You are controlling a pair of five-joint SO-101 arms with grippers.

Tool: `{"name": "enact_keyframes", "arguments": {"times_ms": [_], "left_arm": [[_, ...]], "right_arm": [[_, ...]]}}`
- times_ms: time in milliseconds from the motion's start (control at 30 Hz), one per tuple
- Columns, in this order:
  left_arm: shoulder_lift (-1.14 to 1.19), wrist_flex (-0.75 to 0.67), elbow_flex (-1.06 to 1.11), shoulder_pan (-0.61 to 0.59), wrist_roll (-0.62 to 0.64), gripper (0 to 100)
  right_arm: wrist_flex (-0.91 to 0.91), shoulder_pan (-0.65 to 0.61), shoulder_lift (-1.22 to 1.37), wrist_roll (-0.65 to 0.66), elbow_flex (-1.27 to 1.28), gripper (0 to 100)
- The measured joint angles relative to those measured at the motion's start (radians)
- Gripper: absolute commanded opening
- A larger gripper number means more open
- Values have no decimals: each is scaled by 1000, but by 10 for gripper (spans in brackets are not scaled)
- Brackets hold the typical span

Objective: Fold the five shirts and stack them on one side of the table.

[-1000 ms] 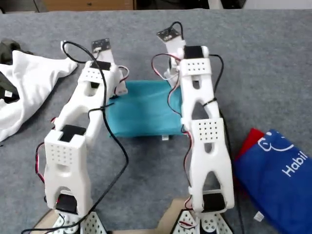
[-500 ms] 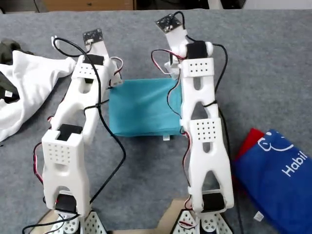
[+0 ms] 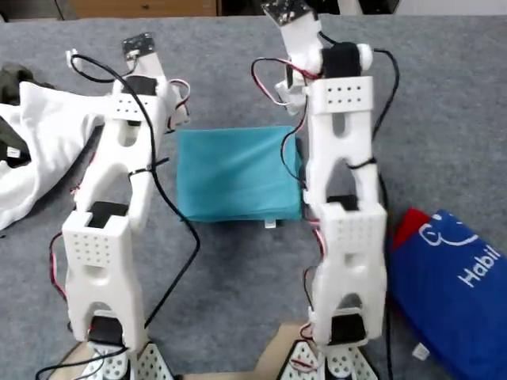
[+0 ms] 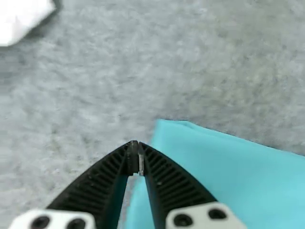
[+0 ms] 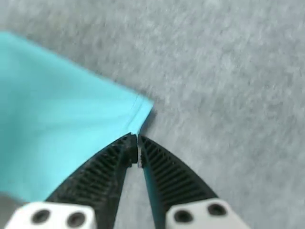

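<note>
**A:** Where does the teal shirt [image 3: 238,174] lie?

**B:** Folded into a flat rectangle on the grey table [image 3: 444,119], between the two arms, with a small tag poking out at its near edge.

**A:** And the left gripper [image 4: 135,152], how far apart are its jaws?

**B:** Not apart at all. The ribbed black fingers [image 4: 102,179] meet at the tips, and nothing is pinched between them. The tips sit over the grey surface just beside one far corner of the teal shirt. Whether they touch the table, I cannot tell.

**A:** The right gripper [image 5: 135,143]?

**B:** The same: jaws pressed together tip to tip and holding nothing. Its tips lie right at the hem near the other far corner of the teal shirt. I cannot tell if they touch the cloth or hang above it.

**A:** What of the other shirts?

**B:** A white shirt [image 3: 40,150] lies crumpled at the left edge, well apart from the teal one, with a bit of dark fabric [image 3: 12,79] behind it. A blue shirt [image 3: 451,293] lies at the right, near the right arm's base, with red fabric [image 3: 404,226] showing from under it.
</note>
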Motion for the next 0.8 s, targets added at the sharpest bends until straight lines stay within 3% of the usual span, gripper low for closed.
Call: {"name": "enact_keyframes", "arguments": {"times_ms": [167, 367, 667, 800], "left_arm": [[0, 101, 0, -9, -126, 18], [0, 212, 0, -40, -149, 18], [9, 221, 0, -48, -152, 18], [77, 203, 0, -68, -152, 18]], "right_arm": [[0, 0, -285, 0, 400, 19], [0, 0, -603, 0, 872, 19], [-5, -2, -1062, -2, 1453, 21], [-72, -2, -1123, -123, 1599, 20]]}}
